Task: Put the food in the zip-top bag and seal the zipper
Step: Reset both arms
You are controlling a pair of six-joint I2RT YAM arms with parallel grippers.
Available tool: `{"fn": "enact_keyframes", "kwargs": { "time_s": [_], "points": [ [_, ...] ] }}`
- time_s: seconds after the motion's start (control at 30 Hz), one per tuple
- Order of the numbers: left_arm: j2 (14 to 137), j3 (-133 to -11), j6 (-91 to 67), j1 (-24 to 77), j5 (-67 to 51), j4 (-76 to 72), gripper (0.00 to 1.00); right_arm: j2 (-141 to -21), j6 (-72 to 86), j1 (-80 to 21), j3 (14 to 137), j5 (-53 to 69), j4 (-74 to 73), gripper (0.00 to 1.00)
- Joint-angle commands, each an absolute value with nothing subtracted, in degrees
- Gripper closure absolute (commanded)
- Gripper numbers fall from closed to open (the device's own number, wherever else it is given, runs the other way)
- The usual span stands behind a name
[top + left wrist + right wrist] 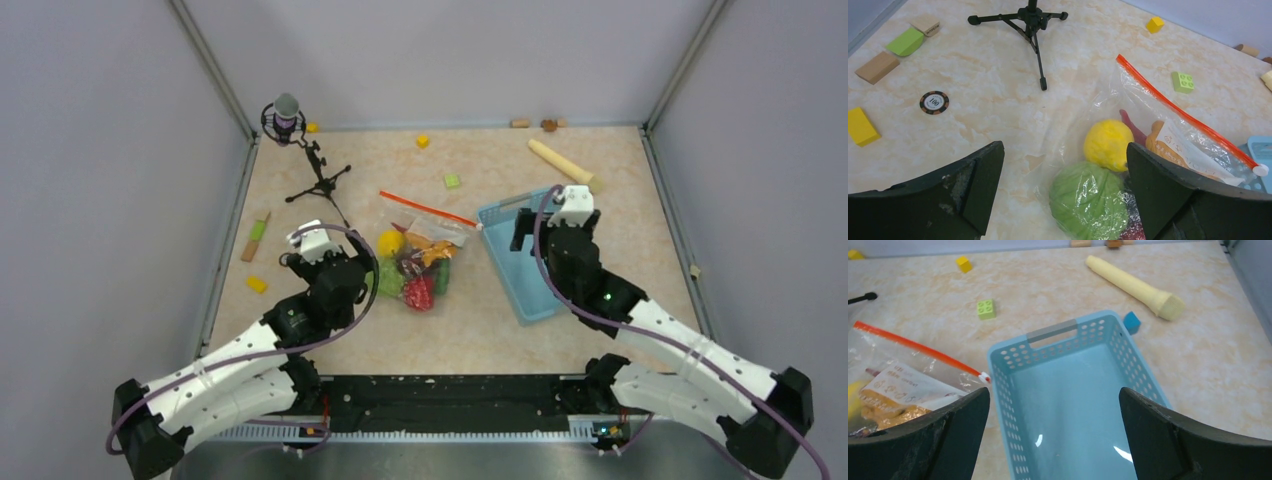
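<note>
The clear zip-top bag [420, 255] lies mid-table with the food inside: a yellow lemon [1108, 144], a green piece [1088, 200], orange pieces [1163, 150] and a red piece [419, 292]. Its orange-red zipper [1178, 112] runs along the far edge, and the white slider tab [1261, 170] sits at the right end by the basket, also seen in the right wrist view [984, 376]. My left gripper [1063, 175] is open just near-left of the bag, over its left edge. My right gripper [1053, 415] is open and empty above the light-blue basket [1013, 390].
A black tripod stand [318, 180] holds a microphone at the back left. A beige stick [565, 164], yellow cubes [423, 141], a green brick [452, 181], a blue cube [1131, 322], wooden and yellow blocks [877, 67] and a poker chip [934, 102] lie around.
</note>
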State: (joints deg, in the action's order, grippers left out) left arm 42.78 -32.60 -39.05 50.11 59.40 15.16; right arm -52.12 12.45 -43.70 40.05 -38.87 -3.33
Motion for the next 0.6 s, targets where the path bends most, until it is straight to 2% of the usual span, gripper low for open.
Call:
{"fn": "enact_keyframes", "kwargs": {
  "time_s": [0.0,0.2,0.57],
  "points": [
    [44.95,-36.66,-40.81,49.83,58.35,17.4,0.03,-45.96,20.67,-42.99,37.99,-48.73,-10.09,0.01],
    [46.05,-37.75,-41.58,49.83,58.1,20.0,0.03,-42.83,21.99,-42.98,36.18,-51.62,-11.57,0.01],
    [45.0,-37.21,-42.36,49.83,58.62,21.52,0.03,-45.25,19.45,-43.02,35.14,-53.94,-9.28,0.01]
  ]
}}
